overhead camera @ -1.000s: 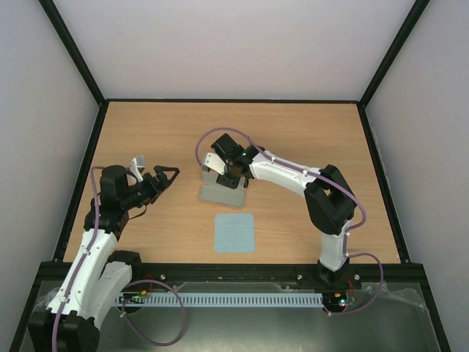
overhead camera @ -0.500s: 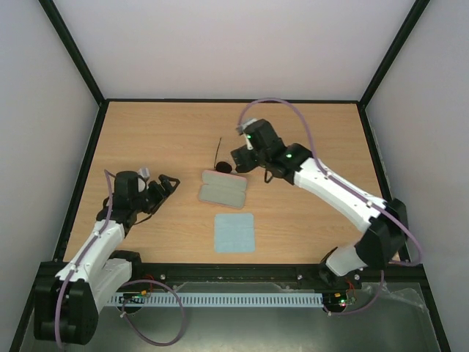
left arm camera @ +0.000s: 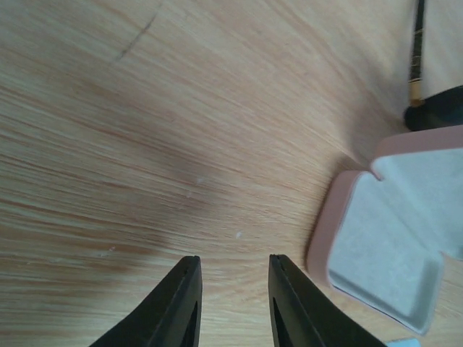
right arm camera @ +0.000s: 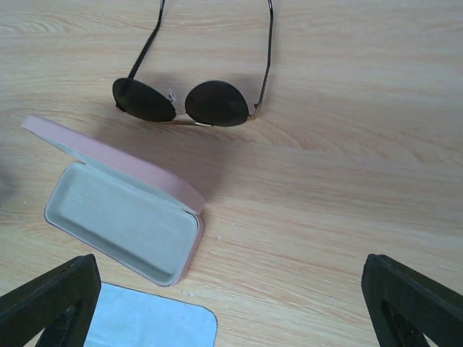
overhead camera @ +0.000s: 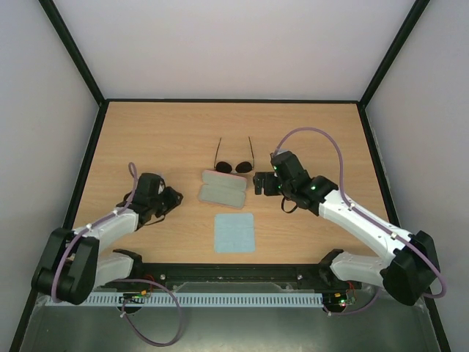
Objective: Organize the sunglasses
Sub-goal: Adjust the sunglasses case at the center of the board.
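The sunglasses (overhead camera: 234, 166) rest on the table (overhead camera: 146, 139), lenses toward the arms, both temple arms unfolded and pointing at the far edge. They lie outside the pink case (overhead camera: 223, 189), just beyond its far side, with nothing on top of them.

The case stands open. One half lies flat and the lid tilts up on the side nearest the sunglasses. Only pale lining shows inside. The light blue cloth (overhead camera: 234, 232) lies flat on the near side of the case, apart from it.

The right gripper (overhead camera: 259, 185) sits low, just right of the case and the sunglasses, jaws spread wide and gripping nothing. The left gripper (overhead camera: 172, 199) sits left of the case, apart from it, jaws a narrow gap apart over bare wood and holding nothing.

The right wrist view shows the sunglasses (right arm camera: 189, 101), the case (right arm camera: 123, 217) and a corner of the cloth (right arm camera: 152, 322) together, with a small gap between lenses and lid. The left wrist view shows the left gripper (left arm camera: 231, 303), one end of the case (left arm camera: 383, 246) and, at its upper right edge, part of the sunglasses (left arm camera: 438, 108).
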You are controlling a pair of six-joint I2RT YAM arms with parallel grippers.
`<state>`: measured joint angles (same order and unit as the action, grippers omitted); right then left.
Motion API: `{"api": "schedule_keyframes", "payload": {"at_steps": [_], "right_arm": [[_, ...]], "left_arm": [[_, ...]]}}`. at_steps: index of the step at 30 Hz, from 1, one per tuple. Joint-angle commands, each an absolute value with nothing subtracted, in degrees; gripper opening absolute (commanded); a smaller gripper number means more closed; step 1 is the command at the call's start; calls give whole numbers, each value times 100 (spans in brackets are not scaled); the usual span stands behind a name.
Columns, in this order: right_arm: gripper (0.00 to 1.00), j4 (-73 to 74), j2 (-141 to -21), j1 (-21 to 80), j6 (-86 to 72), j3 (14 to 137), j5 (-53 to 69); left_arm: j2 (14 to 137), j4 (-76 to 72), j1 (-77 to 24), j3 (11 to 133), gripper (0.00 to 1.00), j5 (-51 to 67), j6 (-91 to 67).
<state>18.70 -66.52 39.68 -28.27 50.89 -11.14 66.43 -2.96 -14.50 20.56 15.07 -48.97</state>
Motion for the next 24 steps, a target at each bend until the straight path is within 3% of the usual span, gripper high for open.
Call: {"api": "schedule_keyframes", "payload": {"at_steps": [1, 9, 24], "right_arm": [[99, 1602, -6452, 3897, -3339, 4860, -906], [98, 1574, -6207, 3659, -3489, 4604, -769], [98, 1526, -6170, 3565, -3411, 4403, -688]], "left_arm": [[7138, -628, -1695, 2262, 26, 946, -4718], [8145, -517, -2276, 2886, 22, 338, -4515], [8863, -712, -3150, 3129, 22, 4, -4770]]}}
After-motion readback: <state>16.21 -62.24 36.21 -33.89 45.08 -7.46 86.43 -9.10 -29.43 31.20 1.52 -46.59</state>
